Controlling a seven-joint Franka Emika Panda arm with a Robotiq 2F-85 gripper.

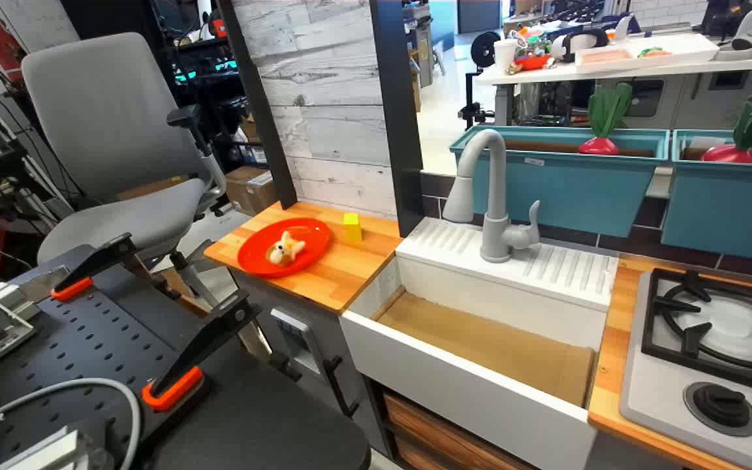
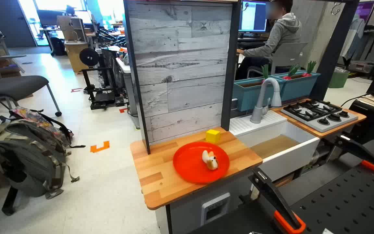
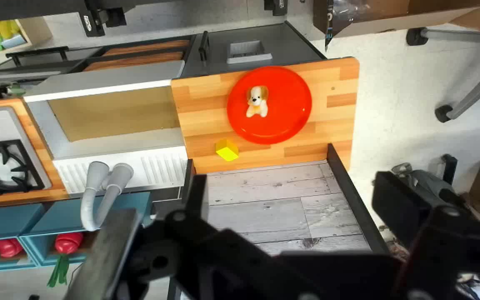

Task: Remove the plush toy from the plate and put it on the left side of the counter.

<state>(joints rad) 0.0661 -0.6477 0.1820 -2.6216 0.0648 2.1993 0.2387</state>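
- In the wrist view, the gripper (image 3: 291,189) is showing across the bottom of the frame, its jaws standing wide apart.
- The plush toy (image 3: 257,102) is sitting on the plate (image 3: 286,112), left of the plate's middle, in that frame's upper centre.
- The plate is lying on the counter (image 3: 342,81).
- A yellow block (image 2: 213,136) is resting near the plate, close to mid-frame in an exterior view.
- In an exterior view, a white sink (image 1: 467,391) is occupying the lower centre.

Plush toy (image 3: 257,101) is white with tan patches — plate (image 3: 286,109), plain orange-red; counter (image 3: 202,110), patchworked light browns; cube (image 3: 227,150), yellow — backboard (image 2: 180,68), grey-white woodgrain.
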